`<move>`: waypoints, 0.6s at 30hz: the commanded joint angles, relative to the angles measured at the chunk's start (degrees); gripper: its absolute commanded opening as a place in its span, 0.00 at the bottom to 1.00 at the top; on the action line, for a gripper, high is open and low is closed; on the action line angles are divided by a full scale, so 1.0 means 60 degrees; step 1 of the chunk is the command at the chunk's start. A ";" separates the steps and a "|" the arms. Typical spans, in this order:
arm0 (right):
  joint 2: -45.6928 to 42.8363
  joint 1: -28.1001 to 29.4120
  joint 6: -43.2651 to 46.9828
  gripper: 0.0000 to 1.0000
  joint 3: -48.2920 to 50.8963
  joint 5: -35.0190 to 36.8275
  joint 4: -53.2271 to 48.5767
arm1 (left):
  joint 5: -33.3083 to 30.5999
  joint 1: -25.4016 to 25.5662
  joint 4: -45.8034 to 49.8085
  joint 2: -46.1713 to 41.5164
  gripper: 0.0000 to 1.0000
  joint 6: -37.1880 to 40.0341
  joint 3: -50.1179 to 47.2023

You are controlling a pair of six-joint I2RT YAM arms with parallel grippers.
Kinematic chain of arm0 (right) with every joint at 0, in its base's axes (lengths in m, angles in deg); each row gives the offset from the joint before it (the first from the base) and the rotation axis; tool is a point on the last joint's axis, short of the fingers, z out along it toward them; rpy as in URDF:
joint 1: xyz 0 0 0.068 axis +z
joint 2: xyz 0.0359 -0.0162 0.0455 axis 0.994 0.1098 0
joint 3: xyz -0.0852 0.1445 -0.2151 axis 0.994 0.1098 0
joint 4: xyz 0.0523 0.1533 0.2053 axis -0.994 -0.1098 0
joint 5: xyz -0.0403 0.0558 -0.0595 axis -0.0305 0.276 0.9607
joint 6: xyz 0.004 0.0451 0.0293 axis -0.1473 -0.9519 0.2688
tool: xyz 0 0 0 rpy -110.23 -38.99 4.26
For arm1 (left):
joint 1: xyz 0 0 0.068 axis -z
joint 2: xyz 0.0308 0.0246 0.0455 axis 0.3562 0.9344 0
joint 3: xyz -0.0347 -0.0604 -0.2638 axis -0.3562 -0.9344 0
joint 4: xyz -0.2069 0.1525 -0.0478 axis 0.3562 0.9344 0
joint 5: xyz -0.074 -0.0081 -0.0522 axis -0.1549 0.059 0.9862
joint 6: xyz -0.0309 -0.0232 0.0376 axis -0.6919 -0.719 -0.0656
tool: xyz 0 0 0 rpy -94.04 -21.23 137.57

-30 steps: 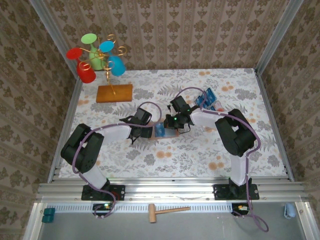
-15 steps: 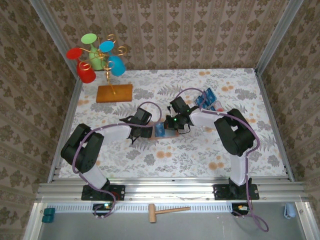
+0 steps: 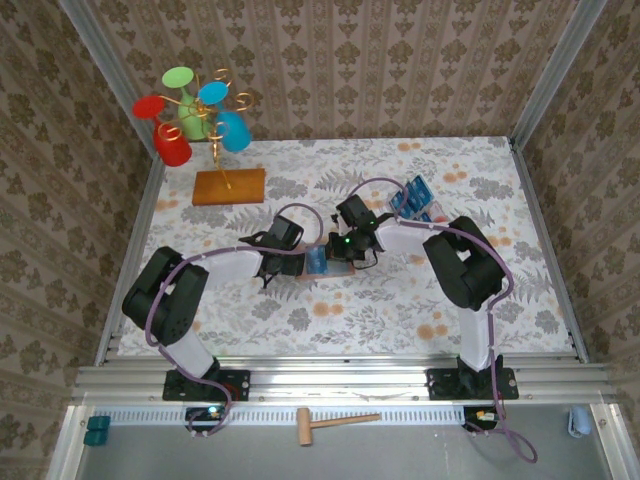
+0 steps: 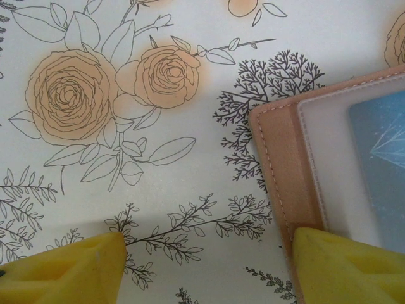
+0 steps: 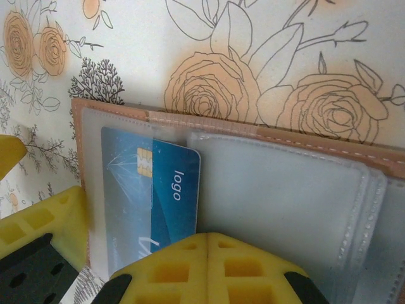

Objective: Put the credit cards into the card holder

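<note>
Bare table lies beyond the stitched tan edge of the card holder; we see left gripper spread, right gripper closed at a blue credit card.

Arms: left arm, right arm, alike. White tapered links between bulky black joint housings. Purple cable looped along each arm. Black bases, flat plates. Small green light on right wrist. Of left gripper, fingers recessed yellow wedges. On right gripper, yellow too, moulded square recesses, black at the roots
</note>
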 commanded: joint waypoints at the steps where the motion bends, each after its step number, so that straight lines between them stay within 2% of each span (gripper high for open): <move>1: 0.0291 0.0173 -0.0108 0.00 -0.0275 -0.0188 -0.0012 | 0.0131 -0.0043 -0.0046 0.0171 0.72 -0.0043 -0.0077; 18: 0.0440 0.0438 -0.0109 0.00 -0.0446 -0.0218 -0.0084 | 0.0162 -0.0041 -0.0047 0.0145 0.71 -0.0042 -0.0076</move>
